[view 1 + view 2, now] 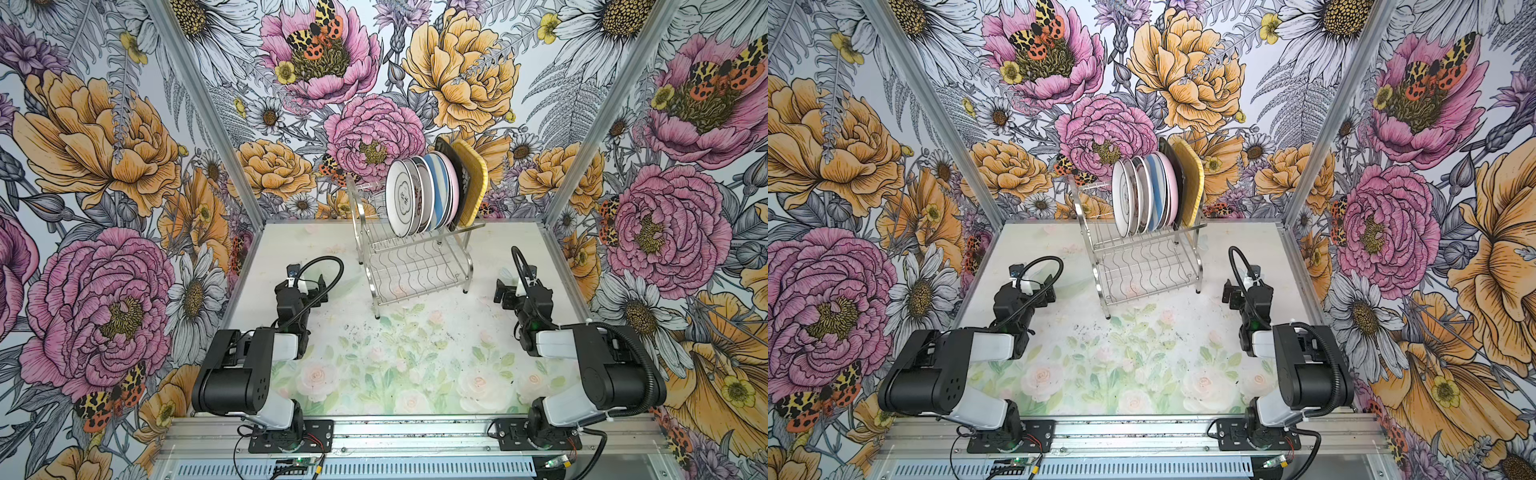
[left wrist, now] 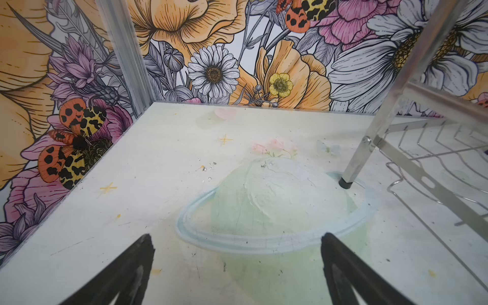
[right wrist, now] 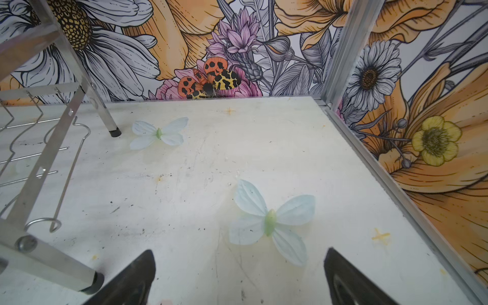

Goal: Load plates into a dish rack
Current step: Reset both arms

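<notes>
The 2-tier shiny chrome wire dish rack (image 1: 415,266) stands toward the back of the pale flower-printed surface (image 1: 415,361). The dinner plates (image 1: 432,191) stand on edge in its upper tier, packed face to face. A round white plate with black characters (image 1: 402,199) fronts the row, with a blue-striped round plate (image 1: 437,178) and a pink round plate (image 1: 453,187) mid-row. A black rounded-square plate (image 1: 446,151) and a yellow woven-look rounded-square plate (image 1: 471,183) close the row. No plate lies on the surface in either top view, so loading looks finished.

The left end effector (image 2: 237,235) and the right end effector (image 3: 240,250) sit low, 1 on each side of the rack. Both have their jaws spread wide with nothing between them.

The main risk I see is the rack itself. All the weight is up high and crowded toward 1 end, while the lower tier is bare, so it is probably top-heavy. Each end effector is near a black-capped rack foot (image 2: 346,183) (image 3: 92,284). An inward swing while pulling away could knock a leg and shift or tip the whole load.

The yellow plate leans outward at the very end of the shelf and seems likeliest to slip off. The plates touch one another, so a jolt could rattle or chip them together.
</notes>
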`<state>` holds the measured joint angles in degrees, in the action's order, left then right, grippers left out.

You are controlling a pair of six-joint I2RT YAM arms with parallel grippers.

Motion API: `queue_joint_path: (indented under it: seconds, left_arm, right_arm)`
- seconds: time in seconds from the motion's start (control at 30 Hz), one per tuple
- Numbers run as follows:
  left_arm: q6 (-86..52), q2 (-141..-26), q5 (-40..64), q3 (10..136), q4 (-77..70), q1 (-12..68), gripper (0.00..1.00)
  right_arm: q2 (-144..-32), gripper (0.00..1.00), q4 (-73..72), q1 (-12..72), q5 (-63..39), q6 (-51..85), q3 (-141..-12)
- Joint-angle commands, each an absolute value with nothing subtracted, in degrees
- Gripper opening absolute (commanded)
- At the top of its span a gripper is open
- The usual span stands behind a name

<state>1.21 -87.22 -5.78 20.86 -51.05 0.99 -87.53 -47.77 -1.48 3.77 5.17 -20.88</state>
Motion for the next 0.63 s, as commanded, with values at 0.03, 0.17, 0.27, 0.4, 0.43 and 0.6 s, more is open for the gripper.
queue_joint_path:
  seconds: [0.03, 0.17, 0.27, 0.4, 0.43, 0.6]
  left_arm:
    - [2.2, -88.6, -7.3, 20.1, -56.5, 1.3, 0.99]
    - [2.1, -88.4, -7.7, 20.0, -56.5, 1.3, 0.99]
    - [1.8, -88.6, -8.1, 20.0, -56.5, 1.3, 0.99]
    - [1.4, -88.6, -8.2, 20.1, -56.4, 1.0, 0.99]
    - [1.3, -88.6, -8.2, 20.1, -56.3, 0.9, 0.99]
    - [0.8, -88.5, -8.7, 20.9, -54.9, 0.8, 0.99]
  right_arm:
    - [-87.8, 1.0, -53.0, -1.5, 4.4, 4.9, -20.6]
    - [-87.9, 0.99, -54.0, -0.1, 8.2, 4.6, -20.3]
    - [-87.9, 0.99, -53.8, 0.7, 11.1, 4.5, -20.4]
    - [-88.1, 0.99, -55.5, 1.7, 13.5, 4.1, -19.6]
    - [-88.1, 0.99, -54.9, 1.7, 14.3, 4.4, -20.0]
    - [-88.1, 0.99, -54.3, 1.8, 14.7, 4.3, -20.3]
